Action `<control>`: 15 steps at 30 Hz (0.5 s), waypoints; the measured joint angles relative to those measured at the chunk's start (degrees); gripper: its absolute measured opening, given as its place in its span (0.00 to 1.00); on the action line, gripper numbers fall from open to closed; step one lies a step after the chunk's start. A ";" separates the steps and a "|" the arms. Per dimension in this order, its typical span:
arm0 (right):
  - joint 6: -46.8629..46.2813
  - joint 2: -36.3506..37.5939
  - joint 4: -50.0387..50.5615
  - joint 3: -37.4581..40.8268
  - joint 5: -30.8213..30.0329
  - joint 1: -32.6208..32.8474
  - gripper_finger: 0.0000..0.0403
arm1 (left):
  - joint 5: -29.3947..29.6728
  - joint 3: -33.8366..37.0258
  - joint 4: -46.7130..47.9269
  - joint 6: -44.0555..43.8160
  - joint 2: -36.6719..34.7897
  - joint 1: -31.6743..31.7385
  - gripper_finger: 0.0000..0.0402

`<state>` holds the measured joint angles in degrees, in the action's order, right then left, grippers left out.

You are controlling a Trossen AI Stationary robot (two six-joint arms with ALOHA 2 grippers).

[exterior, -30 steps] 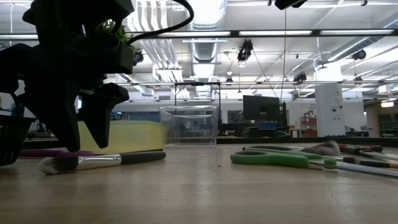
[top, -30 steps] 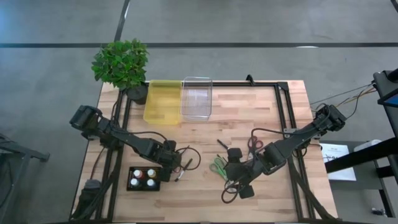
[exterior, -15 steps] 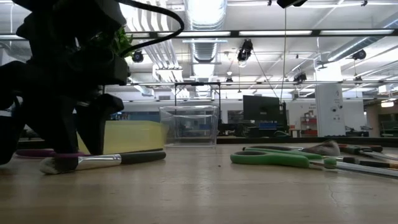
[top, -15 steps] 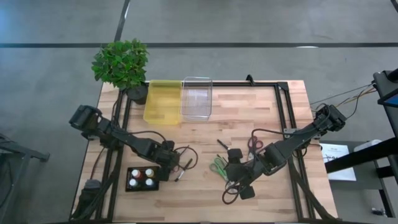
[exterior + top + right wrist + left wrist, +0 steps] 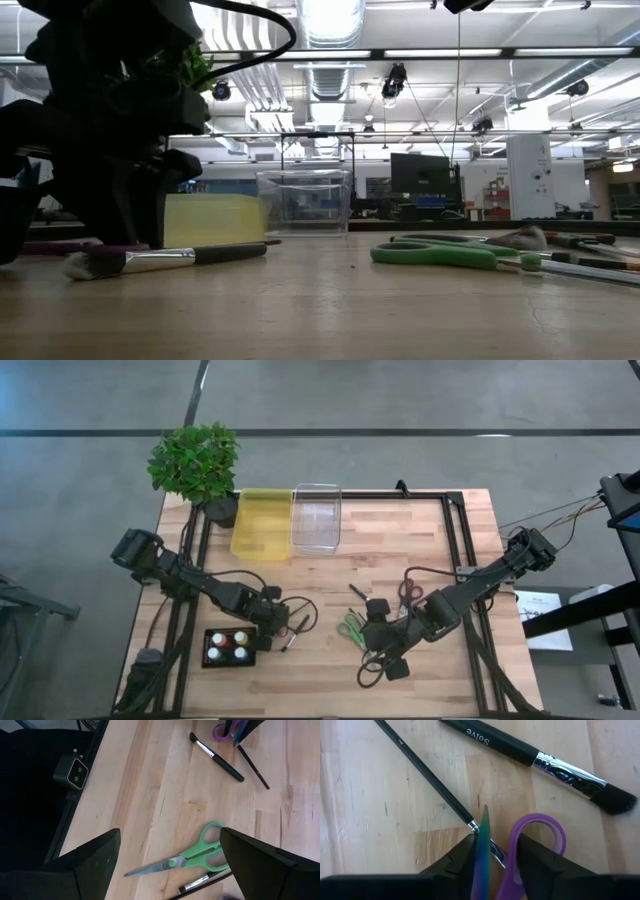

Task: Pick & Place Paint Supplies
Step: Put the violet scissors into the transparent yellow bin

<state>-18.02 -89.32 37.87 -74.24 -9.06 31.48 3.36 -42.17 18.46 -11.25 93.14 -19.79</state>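
Left fingers (image 5: 492,852): closed around purple scissors (image 5: 540,845), over thin brush (image 5: 427,772).
Right fingers (image 5: 170,865): spread wide, empty, above green scissors (image 5: 192,857).

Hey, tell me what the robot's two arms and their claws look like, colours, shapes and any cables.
Both arms are black and jointed, built of chunky segments, each rising from the table's black frame. Thin black cables loop beside the left claw and over the right arm near the right claw. In the wrist views each claw ends in two flat, matte black, wedge-shaped fingers. No markings are visible on them.
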 joint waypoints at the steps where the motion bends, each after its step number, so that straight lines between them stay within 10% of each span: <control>1: 0.00 0.00 0.00 0.00 0.00 0.00 0.85 | 0.04 0.00 -0.02 0.38 0.00 0.00 0.31; 15: 0.00 0.00 0.00 0.00 0.00 -0.02 0.85 | 3.77 -1.11 0.60 5.02 0.07 0.00 0.33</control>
<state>-18.02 -89.32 37.87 -74.24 -9.06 31.46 7.13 -43.28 19.05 -6.23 93.22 -19.79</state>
